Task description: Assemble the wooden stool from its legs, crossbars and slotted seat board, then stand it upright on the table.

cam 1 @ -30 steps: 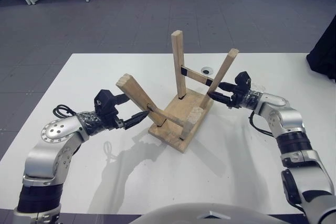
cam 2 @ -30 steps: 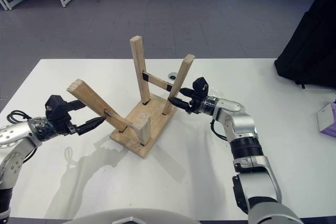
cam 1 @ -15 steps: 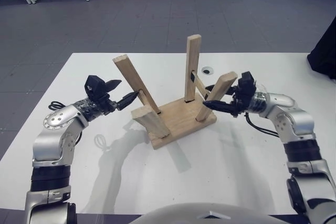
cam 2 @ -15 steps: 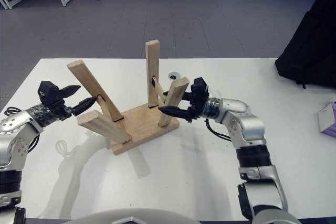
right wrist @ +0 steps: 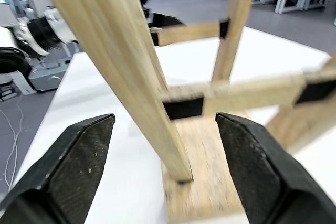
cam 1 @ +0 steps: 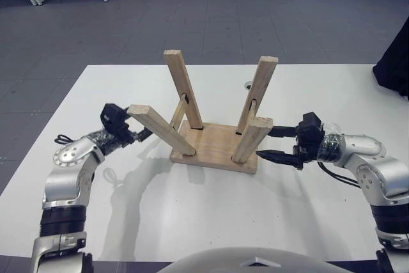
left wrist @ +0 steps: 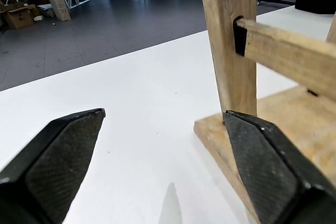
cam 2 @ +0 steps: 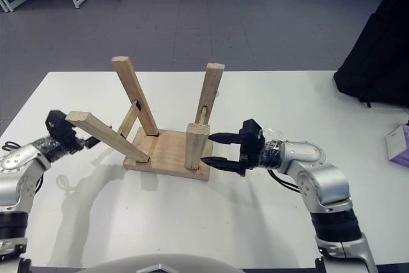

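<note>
The wooden stool stands upside down, its seat board (cam 1: pixel 214 148) flat on the white table (cam 1: pixel 192 215) and its legs (cam 1: pixel 182 87) pointing up and outward. Crossbars (right wrist: pixel 247 95) join the legs. My left gripper (cam 1: pixel 140 133) is open just behind the outward-leaning left leg (cam 1: pixel 160 129), with bare table between its fingers (left wrist: pixel 63 166). My right gripper (cam 1: pixel 262 141) is open at the right side of the near right leg (cam 1: pixel 250 139), one finger toward the back and one toward the front, and that leg (right wrist: pixel 131 77) rises just ahead of its fingers (right wrist: pixel 79 166).
A round cable hole (cam 1: pixel 248 84) lies in the table behind the stool. A black bag (cam 1: pixel 393 62) stands beyond the right edge, and a purple box (cam 2: pixel 399 145) sits at the far right. A black cable (cam 1: pixel 61 139) loops by my left arm.
The stool has turned round on the table and its seat board has settled flat. My right gripper moved toward the front and stands beside the near leg. My left gripper drew back to the left.
</note>
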Robot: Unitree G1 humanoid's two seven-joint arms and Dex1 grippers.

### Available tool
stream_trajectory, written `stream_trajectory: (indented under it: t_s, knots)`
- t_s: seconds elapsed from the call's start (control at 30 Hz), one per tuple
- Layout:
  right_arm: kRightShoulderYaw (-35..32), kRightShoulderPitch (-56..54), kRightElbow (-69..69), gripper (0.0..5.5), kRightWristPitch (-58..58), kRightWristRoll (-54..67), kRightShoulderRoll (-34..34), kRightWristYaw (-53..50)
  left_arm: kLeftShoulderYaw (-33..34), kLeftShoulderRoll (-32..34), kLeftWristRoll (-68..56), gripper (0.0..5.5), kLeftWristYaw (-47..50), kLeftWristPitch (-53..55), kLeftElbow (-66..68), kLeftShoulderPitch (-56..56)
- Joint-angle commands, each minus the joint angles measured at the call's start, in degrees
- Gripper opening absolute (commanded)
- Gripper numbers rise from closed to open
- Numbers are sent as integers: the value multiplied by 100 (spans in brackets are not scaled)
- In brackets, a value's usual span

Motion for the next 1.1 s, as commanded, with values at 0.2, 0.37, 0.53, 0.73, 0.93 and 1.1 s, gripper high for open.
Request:
stream_trajectory:
  t_s: [0.2,0.37,0.53,0.73,0.93,1.1]
  knots:
    - [1090,-176,772,351,-959,-1168,392,-178,-638,755,-131,417,-2070,-167,-137,297]
    - [1177,-287,1149,351,-1322,-1425,468,-219,-900,399,-134,417,-2116,-169,195,-444]
    - [1237,-421,1413,351,-1505,-1509,574,-183,-1205,233,-133,417,-2426,-76,658,-962]
    - [1285,-532,1777,354,-1792,-1683,672,-168,-1518,22,96,360,-2577,-309,1226,-1144]
    - [1268,-634,2036,289,-2003,-1693,686,13,-1500,-130,98,256,-2546,-451,1345,-1146]
    - [1213,-863,2378,194,-2205,-1565,793,292,-1505,-142,89,177,-2620,-459,1352,-1131]
